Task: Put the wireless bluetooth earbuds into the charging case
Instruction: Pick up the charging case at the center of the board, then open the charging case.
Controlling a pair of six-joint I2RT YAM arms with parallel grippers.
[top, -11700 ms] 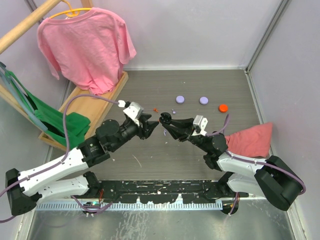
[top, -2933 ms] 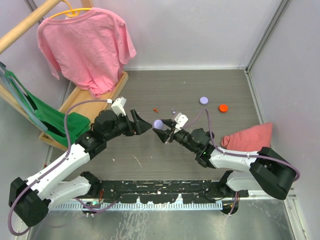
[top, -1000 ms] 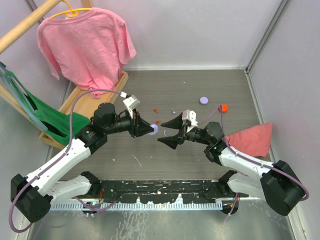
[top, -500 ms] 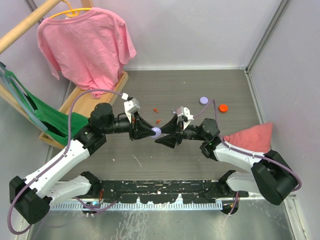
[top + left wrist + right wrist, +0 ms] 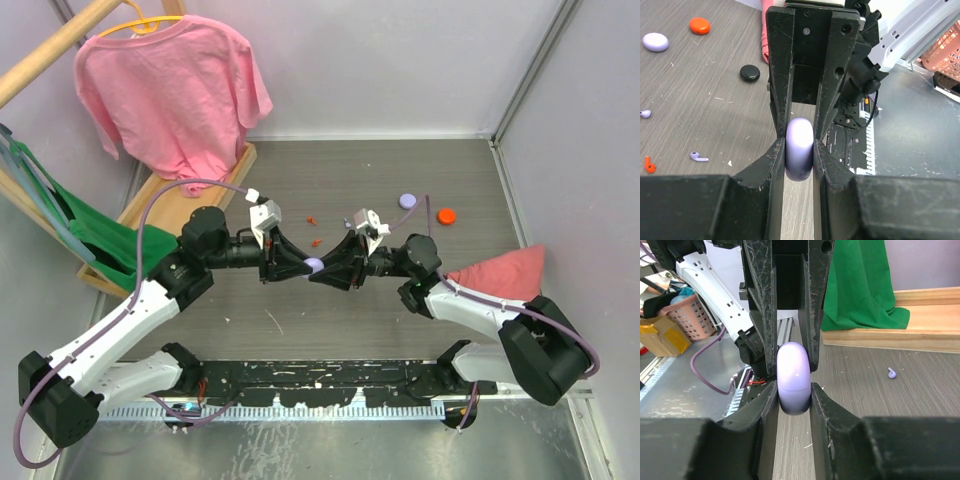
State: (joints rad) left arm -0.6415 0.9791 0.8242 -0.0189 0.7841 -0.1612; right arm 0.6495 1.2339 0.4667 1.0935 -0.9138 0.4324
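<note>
Top external view: left hand [image 5: 301, 264] and right hand [image 5: 326, 270] meet tip to tip above the worktop [image 5: 480, 180], both clenched on 1 lilac disc [image 5: 314, 264] held on edge between them, so neither is free. Left wrist view shows another charging case [image 5: 749, 73], the black puck, lying flat on the worktop beyond the hands, looking closed and touched by nothing, with an orange disc [image 5: 699, 25] and a 2nd lilac disc [image 5: 655, 41] farther off. No black earbuds visible in any view, only 2 lilac buds [image 5: 698, 157] and 2 orange ones [image 5: 648, 164], so I judge 0 of 2 earbuds inserted and the whole task left.
</note>
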